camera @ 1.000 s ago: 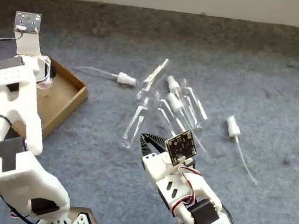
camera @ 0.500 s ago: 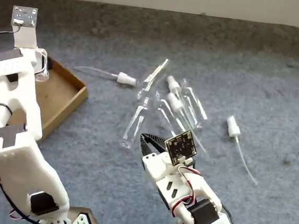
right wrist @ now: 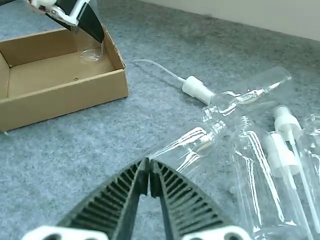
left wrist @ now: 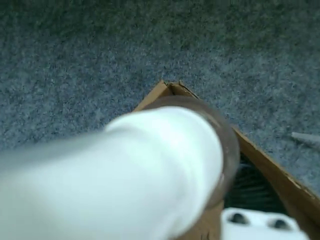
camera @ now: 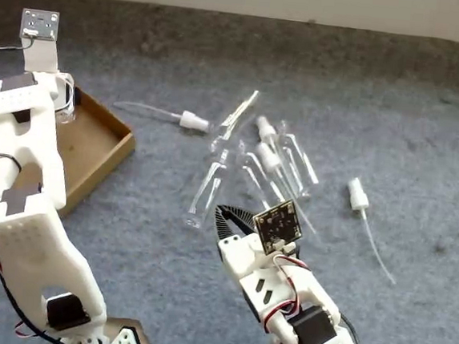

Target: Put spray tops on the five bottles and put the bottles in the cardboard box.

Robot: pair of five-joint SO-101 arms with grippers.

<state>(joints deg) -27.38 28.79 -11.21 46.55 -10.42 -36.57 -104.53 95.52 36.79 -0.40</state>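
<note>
My left gripper (camera: 59,97) hangs over the far corner of the cardboard box (camera: 109,152), shut on a clear bottle (camera: 69,102). The right wrist view shows that bottle (right wrist: 92,52) dangling into the box (right wrist: 65,92) under the left gripper (right wrist: 80,22). Close up in the left wrist view, the bottle's white top (left wrist: 165,165) looms over the box corner (left wrist: 167,90). Several capless clear bottles (camera: 205,188) lie in a cluster mid-table. My right gripper (camera: 227,218) rests shut just short of the nearest one (right wrist: 187,145), holding nothing.
Loose spray tops lie around the cluster: one with a long tube (camera: 192,121) toward the box, one (camera: 358,195) off to the right, two more (camera: 266,143) among the bottles. Grey carpet covers the table; a pale wall runs along the far edge.
The left arm has drawn back slightly toward the far left corner of the box, carrying the bottle with it. The right arm has stayed put.
</note>
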